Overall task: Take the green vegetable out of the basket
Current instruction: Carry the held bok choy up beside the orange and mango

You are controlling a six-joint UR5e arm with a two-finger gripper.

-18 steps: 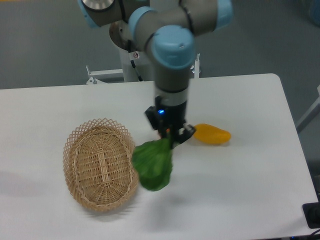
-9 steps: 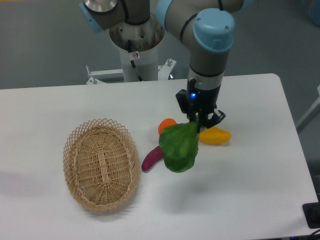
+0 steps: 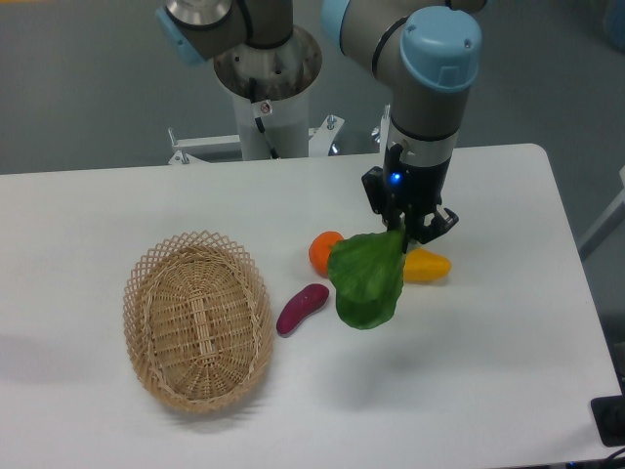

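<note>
The green vegetable (image 3: pixel 368 283) hangs in the air with its broad leaves pointing down and left, its stem end gripped from above. My gripper (image 3: pixel 410 230) is shut on that stem, right of the table's middle. The oval wicker basket (image 3: pixel 195 319) lies on the left of the table, with nothing visible inside it. The vegetable is well to the right of the basket and clear of it.
A purple sweet potato (image 3: pixel 302 308) lies just right of the basket. An orange fruit (image 3: pixel 323 252) sits beside the hanging leaves, and a yellow fruit (image 3: pixel 430 265) lies partly behind them under the gripper. The arm's base (image 3: pixel 266 83) stands at the table's back edge.
The gripper has carried the green vegetable from beside the basket's right rim to the right and slightly back. The orange and sweet potato have come into view.
</note>
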